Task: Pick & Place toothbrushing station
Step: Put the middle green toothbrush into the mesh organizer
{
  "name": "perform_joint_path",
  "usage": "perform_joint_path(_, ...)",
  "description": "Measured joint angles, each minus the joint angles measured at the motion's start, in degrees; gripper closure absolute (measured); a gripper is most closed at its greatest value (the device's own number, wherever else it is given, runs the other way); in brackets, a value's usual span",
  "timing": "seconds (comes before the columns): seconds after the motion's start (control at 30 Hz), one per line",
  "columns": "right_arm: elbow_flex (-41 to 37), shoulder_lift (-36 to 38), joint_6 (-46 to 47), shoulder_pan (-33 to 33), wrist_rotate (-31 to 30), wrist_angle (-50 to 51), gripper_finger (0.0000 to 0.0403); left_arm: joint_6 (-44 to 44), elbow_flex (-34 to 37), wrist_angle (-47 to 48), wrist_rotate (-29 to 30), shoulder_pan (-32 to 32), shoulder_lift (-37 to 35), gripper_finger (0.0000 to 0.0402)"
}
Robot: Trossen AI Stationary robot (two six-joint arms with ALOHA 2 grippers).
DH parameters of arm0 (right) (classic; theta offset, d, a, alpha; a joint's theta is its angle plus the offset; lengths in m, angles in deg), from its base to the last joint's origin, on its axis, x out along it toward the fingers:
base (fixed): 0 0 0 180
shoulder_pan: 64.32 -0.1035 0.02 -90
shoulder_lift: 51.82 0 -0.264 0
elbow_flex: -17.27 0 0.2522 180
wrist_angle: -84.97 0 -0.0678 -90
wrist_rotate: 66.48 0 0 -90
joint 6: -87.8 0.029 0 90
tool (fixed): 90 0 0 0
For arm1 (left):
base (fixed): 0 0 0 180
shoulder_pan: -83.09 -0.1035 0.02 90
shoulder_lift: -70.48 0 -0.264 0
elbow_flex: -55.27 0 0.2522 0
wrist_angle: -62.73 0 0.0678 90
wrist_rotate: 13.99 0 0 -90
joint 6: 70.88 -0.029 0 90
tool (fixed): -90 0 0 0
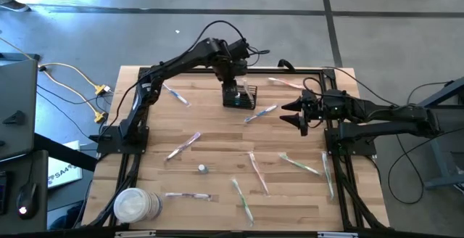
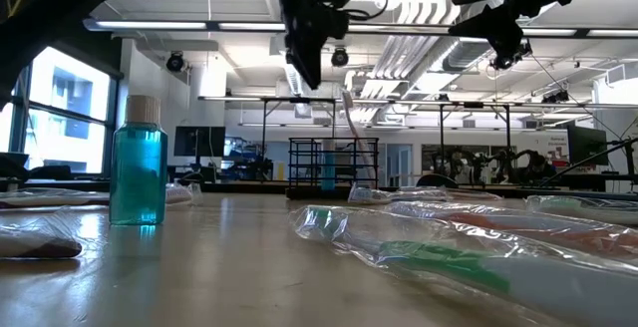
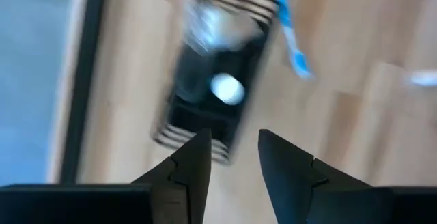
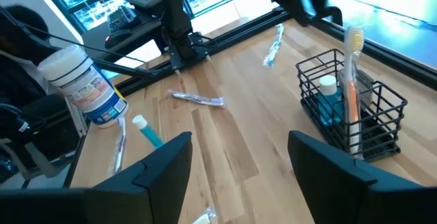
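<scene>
near the table's far edge, black wire toothbrushing station (image 1: 240,95), toothbrush (image 4: 352,80) upright inside

We see the basket (image 4: 353,118), black wire, boxy, standing upright on the desk's (image 1: 217,158) far middle, holding a blue bottle (image 4: 330,101) and an upright toothbrush (image 4: 352,80).

Black wire basket (image 4: 349,108) holds a blue bottle (image 4: 328,101) and orange-handled toothbrush (image 4: 352,80).

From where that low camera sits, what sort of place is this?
Probably a robotics lab or workshop: a wooden table in a black frame carries two arms, bare ceiling pipes and strip lights hang overhead, and more metal-framed benches stand behind.
</scene>
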Motion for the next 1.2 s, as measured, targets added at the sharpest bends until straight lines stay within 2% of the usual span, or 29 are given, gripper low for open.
perform_joint_path(0.2, 0.00, 0.00, 3.74, -0.02, 5.13, -0.05, 0.0167, 3.70, 0.00, 2.83, -7.01, 0.80, -4.21, 0.0279)
perform_joint_path(0.47, 0.00, 0.02, 10.46, -1.17, 18.03, 3.19, 0.0167, 9.52, 0.00, 2.62, -7.60, 5.34, -11.24, 0.0279)
perform_joint_path(0.7, 0.00, 0.02, 17.04, -6.95, 19.45, 11.36, 0.0167, 13.96, 0.00, 0.81, -7.30, 12.18, -16.64, 0.0279)
perform_joint_path(0.87, 0.00, 0.01, 17.98, -10.58, 20.01, 16.37, 0.0167, 17.12, 0.00, 1.05, -2.37, 17.74, -17.84, 0.0279)
perform_joint_path(1.07, -0.02, -0.77, 21.54, -13.40, 17.15, 20.05, 0.0167, 21.30, 0.00, 1.71, -0.28, 23.40, -17.84, 0.0279)
perform_joint_path(1.2, -0.02, -2.96, 22.95, -16.68, 15.66, 18.98, 0.0174, 23.66, 0.00, 1.11, 1.71, 26.99, -17.84, 0.0279)
